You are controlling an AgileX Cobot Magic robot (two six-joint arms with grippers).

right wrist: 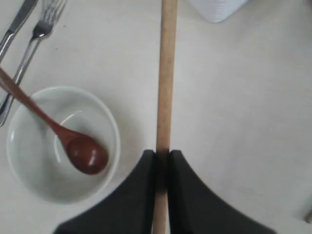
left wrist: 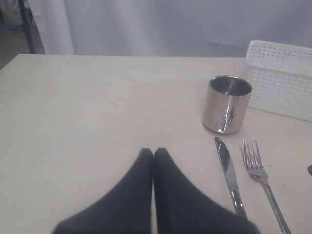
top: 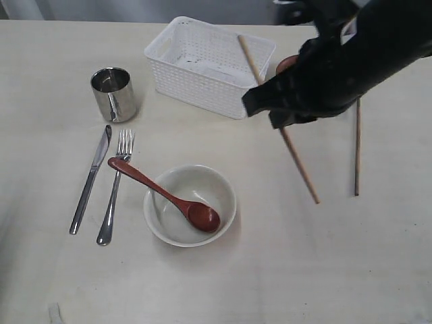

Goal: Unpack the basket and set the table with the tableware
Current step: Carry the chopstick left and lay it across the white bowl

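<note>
Grasping a slender wooden chopstick (right wrist: 165,73): right gripper (right wrist: 162,153). Left gripper (left wrist: 153,151) clenched, empty. Perforated white plastic basket (top: 196,84); polished steel cup (top: 113,94).

place: lab-like test bench | cues: bare beige table (left wrist: 73,107), plain white curtain backdrop (left wrist: 161,24), black robot arm (top: 378,54)

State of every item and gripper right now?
left gripper: shut, empty
right gripper: shut on held chopstick
held chopstick: lifted, tilted
other chopstick: lying flat
basket: upright, visible inside looks empty
cup: upright
knife: lying flat beside fork
fork: lying flat
bowl: upright, holds spoon
spoon: head in bowl
</note>
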